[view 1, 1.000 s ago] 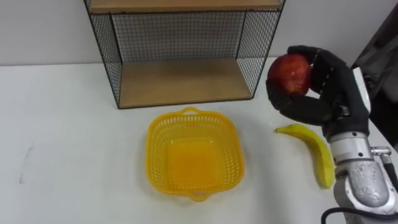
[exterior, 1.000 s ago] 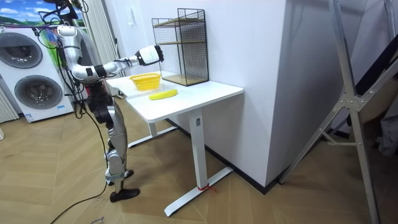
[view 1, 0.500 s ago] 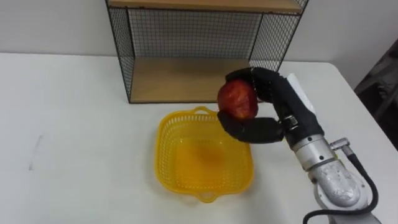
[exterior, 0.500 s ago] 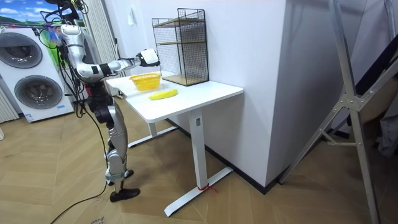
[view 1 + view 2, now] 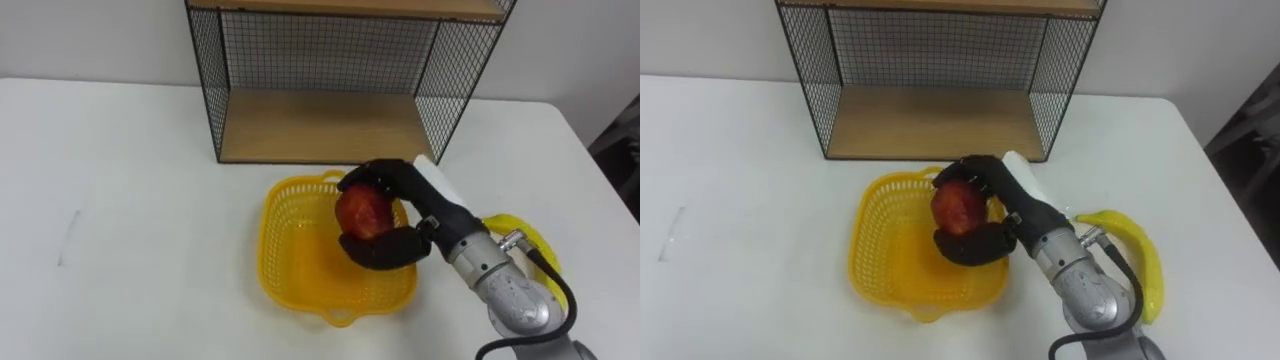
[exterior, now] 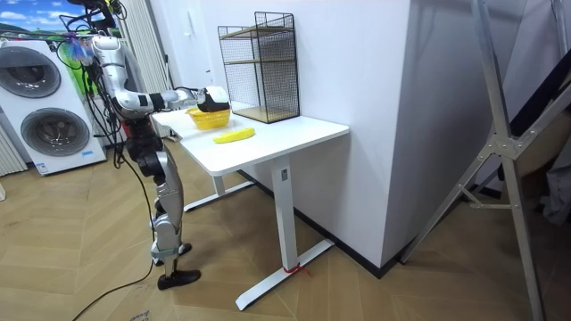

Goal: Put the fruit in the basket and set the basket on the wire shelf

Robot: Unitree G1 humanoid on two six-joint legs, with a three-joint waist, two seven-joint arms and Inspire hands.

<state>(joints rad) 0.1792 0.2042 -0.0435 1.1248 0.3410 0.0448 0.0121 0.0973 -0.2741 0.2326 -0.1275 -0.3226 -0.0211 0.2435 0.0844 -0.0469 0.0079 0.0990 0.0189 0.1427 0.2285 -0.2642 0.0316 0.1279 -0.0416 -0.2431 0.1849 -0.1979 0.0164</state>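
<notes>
A yellow plastic basket [image 5: 290, 262] [image 5: 883, 257] [image 6: 207, 115] sits on the white table in front of the wire shelf [image 5: 325, 125] [image 5: 930, 120] [image 6: 260, 67]. My right hand [image 5: 400, 215] [image 5: 990, 215] is shut on a red apple [image 5: 362, 211] [image 5: 957, 208] and holds it low inside the basket's right half. A banana [image 5: 530, 240] [image 5: 1137, 255] [image 6: 234, 135] lies on the table to the right of the basket, partly behind my right forearm.
The shelf has a wooden lower board and a wooden upper board, with black mesh sides. The white table [image 5: 120, 180] [image 6: 268, 138] spreads wide to the left. In the room view I stand at the table's end, with washing machines [image 6: 45, 98] behind me.
My right hand has carried the apple down and left, from above the basket's right rim into the basket. The head camera has shifted, so the whole picture moved.
</notes>
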